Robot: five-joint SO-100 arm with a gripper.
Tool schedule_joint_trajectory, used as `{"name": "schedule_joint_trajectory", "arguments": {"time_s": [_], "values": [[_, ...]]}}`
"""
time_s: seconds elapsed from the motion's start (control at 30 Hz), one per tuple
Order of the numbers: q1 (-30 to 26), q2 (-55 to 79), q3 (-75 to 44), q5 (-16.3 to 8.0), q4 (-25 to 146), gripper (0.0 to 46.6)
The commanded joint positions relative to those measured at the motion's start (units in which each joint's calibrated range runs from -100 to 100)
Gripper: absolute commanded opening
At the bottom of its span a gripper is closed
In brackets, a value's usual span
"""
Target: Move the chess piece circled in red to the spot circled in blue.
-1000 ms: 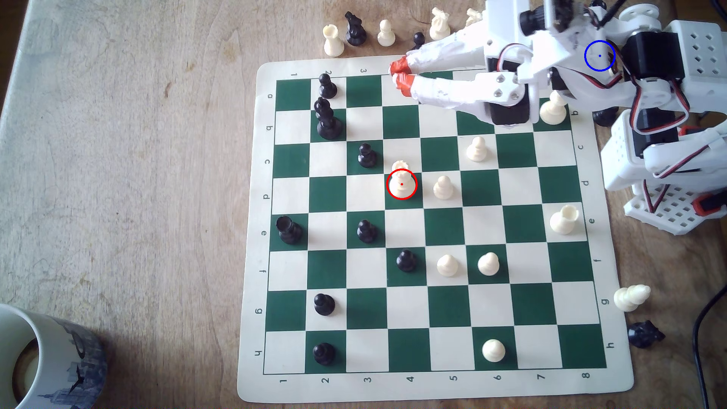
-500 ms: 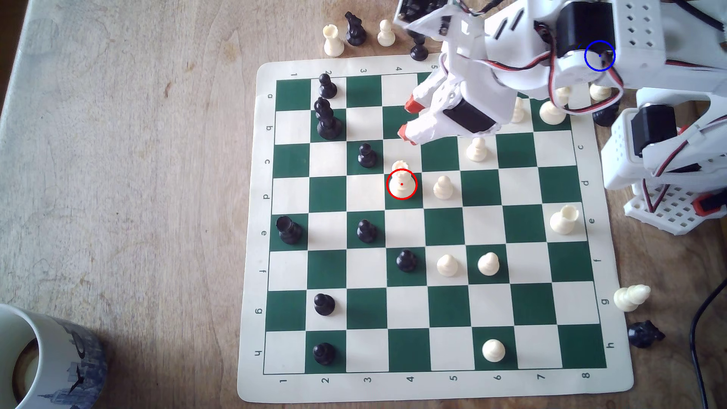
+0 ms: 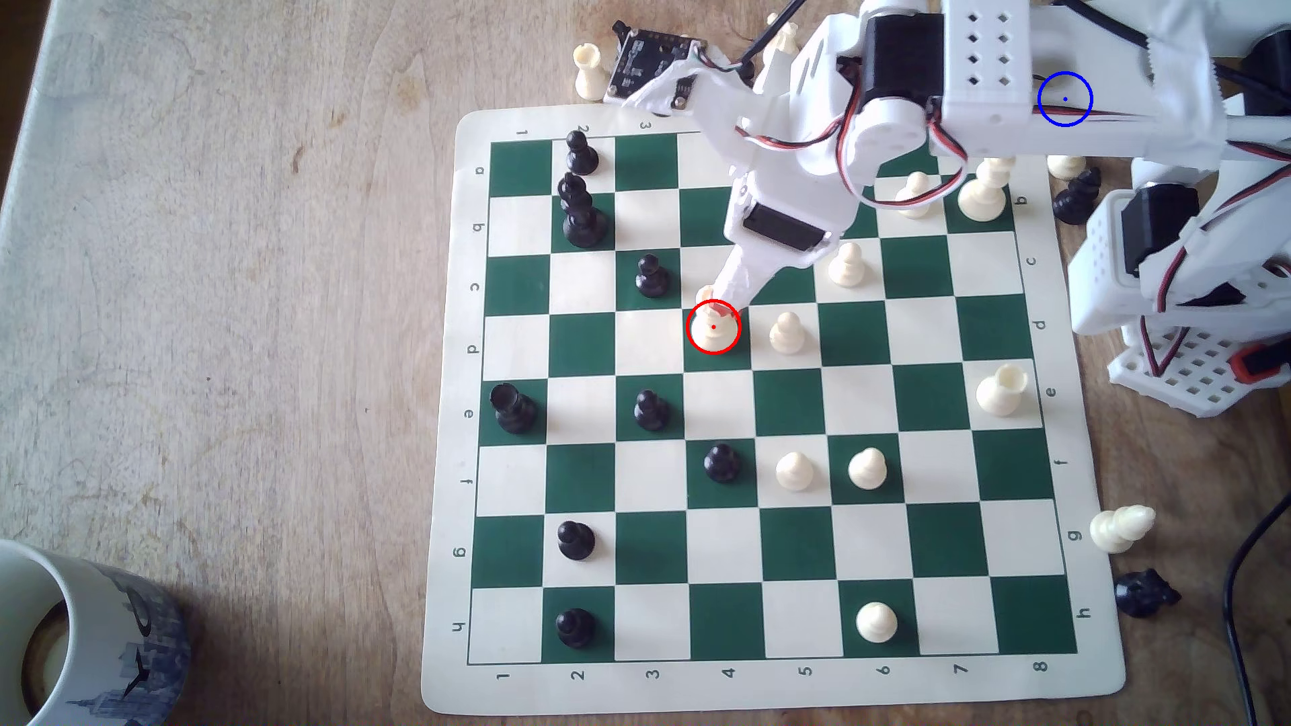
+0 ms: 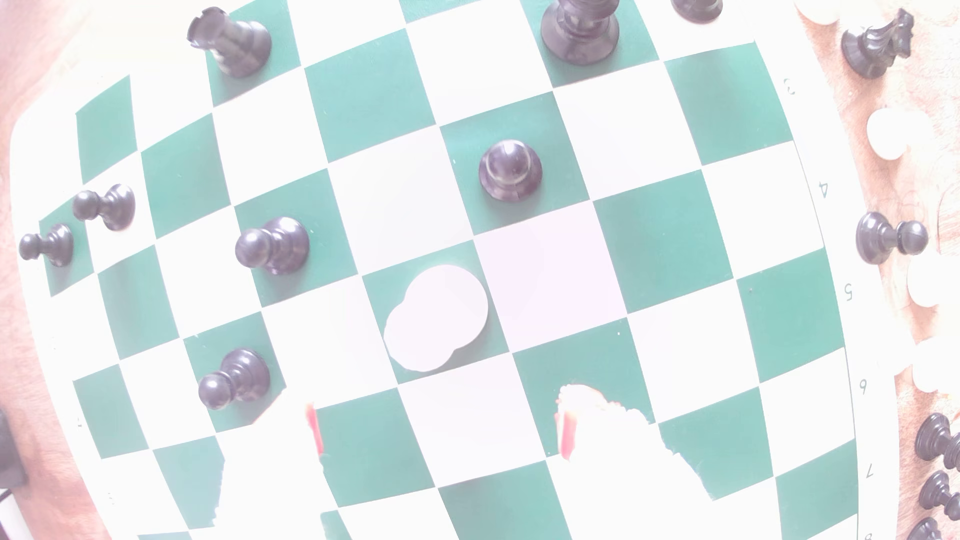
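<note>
I am positioning my spread gripper [image 4: 441, 431] above the queen [image 3: 713, 328], judging it light, rigid, slippery plastic, best pinched at the slim neck.

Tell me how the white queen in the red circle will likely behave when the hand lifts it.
The queen looks like rigid plastic, so probably light and stiff. It is tall with a slim neck, so an off-centre grip may tip it. A white pawn stands close and could get bumped.

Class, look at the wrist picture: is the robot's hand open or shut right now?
Open. In the wrist view the hand shows two red-edged fingertips wide apart, with bare squares between them, short of the cream queen.
</note>
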Motion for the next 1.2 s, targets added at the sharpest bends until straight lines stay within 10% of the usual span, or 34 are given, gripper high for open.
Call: {"name": "schedule_joint_trajectory", "arguments": {"time_s": [0.0, 1.17], "values": [[-1.3, 2.9, -5.2, 0.1, -2.2, 25.9], [-5.0, 20.1, -19.3, 0.3, 1.7, 14.2]]}}
